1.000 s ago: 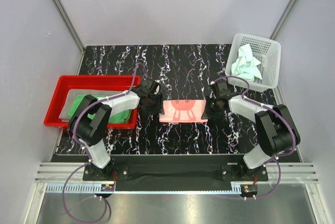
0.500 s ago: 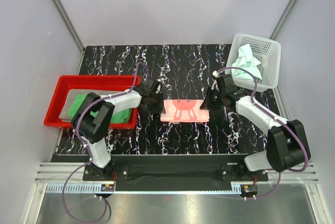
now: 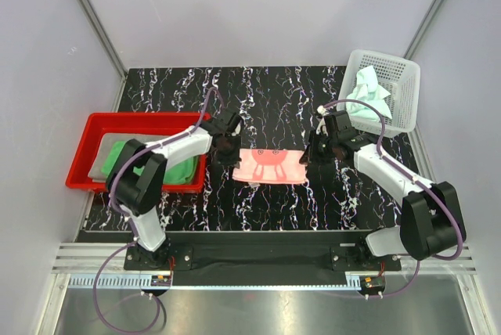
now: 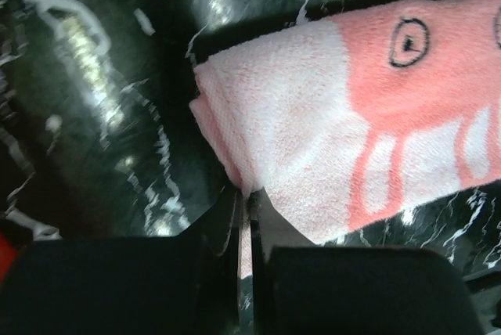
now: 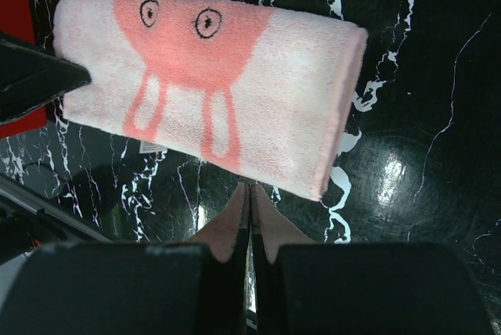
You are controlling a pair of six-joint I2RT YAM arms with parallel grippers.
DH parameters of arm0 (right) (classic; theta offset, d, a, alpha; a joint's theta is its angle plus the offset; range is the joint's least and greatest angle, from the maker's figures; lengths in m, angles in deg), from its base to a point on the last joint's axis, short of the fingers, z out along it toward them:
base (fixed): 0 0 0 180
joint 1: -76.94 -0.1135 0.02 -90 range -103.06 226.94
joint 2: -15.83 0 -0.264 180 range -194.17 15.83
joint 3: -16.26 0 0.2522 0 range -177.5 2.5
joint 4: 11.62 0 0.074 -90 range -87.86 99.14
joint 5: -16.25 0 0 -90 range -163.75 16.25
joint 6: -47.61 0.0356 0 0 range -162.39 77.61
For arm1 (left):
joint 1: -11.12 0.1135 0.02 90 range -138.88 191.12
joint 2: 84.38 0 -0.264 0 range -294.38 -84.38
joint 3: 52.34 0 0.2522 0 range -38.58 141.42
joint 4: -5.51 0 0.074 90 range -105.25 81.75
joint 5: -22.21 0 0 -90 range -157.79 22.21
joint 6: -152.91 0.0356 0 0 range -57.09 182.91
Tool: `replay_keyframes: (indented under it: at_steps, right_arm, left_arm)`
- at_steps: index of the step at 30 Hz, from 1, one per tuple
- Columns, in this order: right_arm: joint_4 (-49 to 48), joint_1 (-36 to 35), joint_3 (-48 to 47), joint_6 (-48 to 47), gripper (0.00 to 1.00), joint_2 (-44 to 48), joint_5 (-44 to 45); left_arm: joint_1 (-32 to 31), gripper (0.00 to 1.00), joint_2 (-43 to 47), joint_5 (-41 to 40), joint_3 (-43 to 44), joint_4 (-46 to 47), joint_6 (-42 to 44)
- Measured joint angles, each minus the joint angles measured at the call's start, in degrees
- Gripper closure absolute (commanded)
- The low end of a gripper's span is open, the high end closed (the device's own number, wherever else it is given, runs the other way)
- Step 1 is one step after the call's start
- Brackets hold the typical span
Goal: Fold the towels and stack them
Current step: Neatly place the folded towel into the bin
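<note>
**A:** Status on the towels?

**B:** Roughly halfway, I'd say. The bright green towel (image 3: 185, 172) sits on the grey towel (image 3: 100, 163) in the red tray (image 3: 84, 141) at the bench's left edge. They look folded, but an arm hides part of them. The salmon-pink towel (image 3: 270, 165) is mid-bench, folded but not stacked. The pale mint-green towel (image 3: 366, 92) is bunched up in the white basket (image 3: 409, 77) at the far right corner, unfolded.

**A:** Grippers?

**B:** The left gripper (image 4: 249, 198) is clamped on the pink one's left end, with cloth pinched between the fingers. The right gripper (image 5: 250, 188) is closed too, tips raised near the towel's right end. I can't tell if it has any cloth.

**A:** Pink's condition?

**B:** It's a compact rectangle, several layers thick, edges fairly square. The print faces up: two round eyes and white stripes. My guess is it goes onto the tray stack next, then the mint one.
</note>
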Motion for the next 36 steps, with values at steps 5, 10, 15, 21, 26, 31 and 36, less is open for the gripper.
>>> replay_keyframes:
  at_steps: [5, 10, 15, 21, 26, 31, 36]
  right_arm:
    - [0.02, 0.0, 0.0, -0.17, 0.94, 0.74, -0.61]
    - [0.02, 0.0, -0.24, -0.2, 0.94, 0.74, -1.03]
    - [-0.17, 0.0, -0.59, -0.2, 0.94, 0.76, -1.81]
    - [-0.83, 0.0, -0.59, -0.2, 0.94, 0.76, -2.93]
    - [-0.96, 0.0, -0.59, -0.2, 0.94, 0.76, -3.76]
    - [-0.98, 0.0, -0.59, -0.59, 0.94, 0.79, -4.0]
    - [-0.98, 0.0, -0.59, -1.46, 0.94, 0.79, -4.2]
  left_arm:
    - [0.0, 1.0, 6.19, -4.57, 0.92, -7.48, 2.6]
    - [0.0, 1.0, 10.54, -9.84, 3.15, -14.95, 4.81]
    - [0.61, 1.0, 14.64, -14.84, 5.16, -21.05, 7.17]
    - [5.51, 1.0, 19.15, -20.96, 5.92, -26.1, 10.25]
    - [10.71, 1.0, 20.41, -25.66, 5.66, -27.32, 12.68]
    - [15.47, 1.0, 20.68, -31.32, 4.2, -27.93, 15.32]
    - [20.68, 1.0, 24.41, -34.21, 1.05, -26.82, 18.93]
